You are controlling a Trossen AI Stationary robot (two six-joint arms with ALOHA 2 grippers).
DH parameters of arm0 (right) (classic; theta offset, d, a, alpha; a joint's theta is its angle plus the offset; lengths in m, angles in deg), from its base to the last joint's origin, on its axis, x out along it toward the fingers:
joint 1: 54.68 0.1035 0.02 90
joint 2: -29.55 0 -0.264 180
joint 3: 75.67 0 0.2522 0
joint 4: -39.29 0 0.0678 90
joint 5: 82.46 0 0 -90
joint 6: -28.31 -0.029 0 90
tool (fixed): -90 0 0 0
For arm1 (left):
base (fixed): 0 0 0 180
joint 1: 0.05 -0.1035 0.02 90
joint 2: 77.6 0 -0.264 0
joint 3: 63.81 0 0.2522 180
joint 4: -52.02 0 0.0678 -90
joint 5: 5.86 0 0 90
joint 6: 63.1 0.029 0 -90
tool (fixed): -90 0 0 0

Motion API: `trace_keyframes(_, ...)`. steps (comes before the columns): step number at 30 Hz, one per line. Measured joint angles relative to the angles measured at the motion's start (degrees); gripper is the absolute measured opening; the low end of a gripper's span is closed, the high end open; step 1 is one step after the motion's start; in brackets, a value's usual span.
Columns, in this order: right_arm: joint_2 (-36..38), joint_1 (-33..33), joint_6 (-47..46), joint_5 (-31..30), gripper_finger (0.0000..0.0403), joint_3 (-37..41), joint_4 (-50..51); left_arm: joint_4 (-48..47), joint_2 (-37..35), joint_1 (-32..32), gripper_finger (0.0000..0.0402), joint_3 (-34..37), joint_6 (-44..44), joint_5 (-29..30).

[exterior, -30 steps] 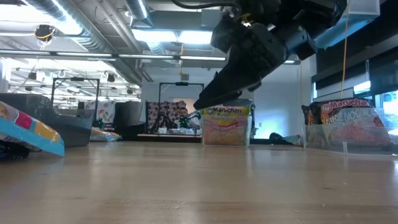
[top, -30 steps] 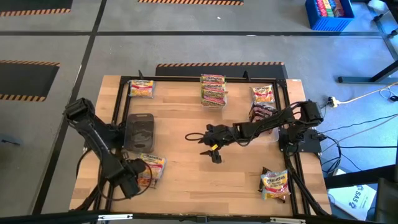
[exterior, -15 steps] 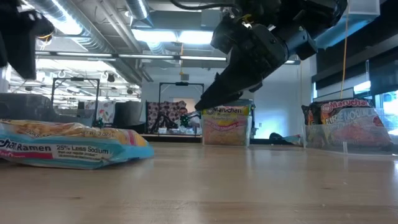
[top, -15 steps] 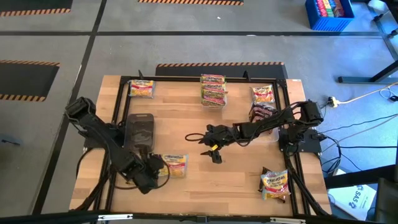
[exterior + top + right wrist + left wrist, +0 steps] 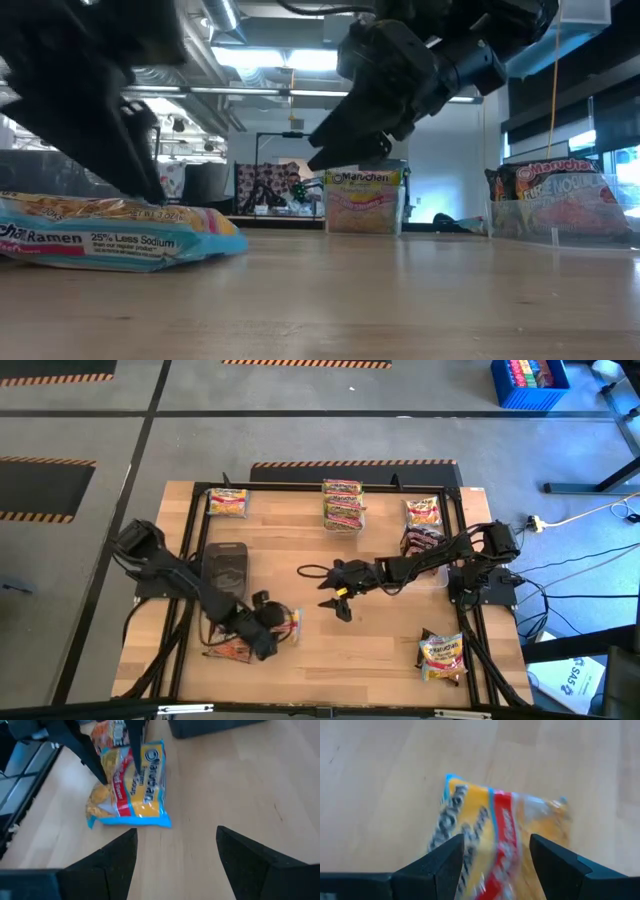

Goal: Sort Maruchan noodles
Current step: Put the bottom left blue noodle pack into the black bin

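Note:
A yellow, red and blue-edged Maruchan packet (image 5: 290,622) (image 5: 132,795) lies flat on the wooden table, near the front left. My left gripper (image 5: 268,623) (image 5: 496,842) is open and slants down over the packet's left part, one finger on either side of its print. Just to the left an orange packet (image 5: 230,651) lies on the table. My right gripper (image 5: 334,596) (image 5: 176,832) hangs open above the table's middle, holding nothing and pointing toward the yellow packet. My left gripper's open fingers (image 5: 103,780) come slanting down from the table's left onto the top of the yellow packet (image 5: 150,205). I cannot tell whether their tips touch it. The packet lies flat on the table.
A stack of packets (image 5: 343,505) stands at the far middle, and one packet (image 5: 228,502) lies at the far left. More packets (image 5: 423,512) and a dark one (image 5: 420,541) lie at the right, another (image 5: 442,653) at the near right. A dark tray (image 5: 225,565) sits on the left.
My left gripper has gone toward the table's right edge and a little down, tipping its fingers steeply downward. The yellow packet, tilted at first, has slid right and now lies flat, uncovering the orange packet. My right gripper has rolled a little in place.

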Motion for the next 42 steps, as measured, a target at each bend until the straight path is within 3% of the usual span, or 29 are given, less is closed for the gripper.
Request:
trace_keyframes(13,1.3,-0.1,-3.0,2.4,0.0252,0.1,9.3,28.6,9.2,-10.8,0.0221,0.2,22.7,-7.7)
trace_keyframes(17,1.7,0.0,-6.6,2.7,0.0252,0.0,7.3,24.8,7.2,-13.2,0.0221,-2.1,22.8,-13.2)
trace_keyframes(21,0.5,0.0,-11.4,1.2,0.0258,0.0,2.8,16.9,2.1,-12.1,0.0221,-3.6,17.4,-18.3)
trace_keyframes(27,-5.3,0.0,-17.0,4.3,0.0296,-0.6,-5.5,9.6,0.4,-6.3,0.0221,-3.4,10.8,-12.4)
trace_keyframes(32,-10.1,0.0,-21.3,4.7,0.0322,-3.4,-6.4,10.1,4.1,-2.5,0.0221,-3.4,8.7,-8.2)
trace_keyframes(42,-15.7,-0.1,-28.6,10.7,0.0311,-6.4,-5.6,13.2,11.0,-1.6,0.0221,-3.8,6.9,-3.8)
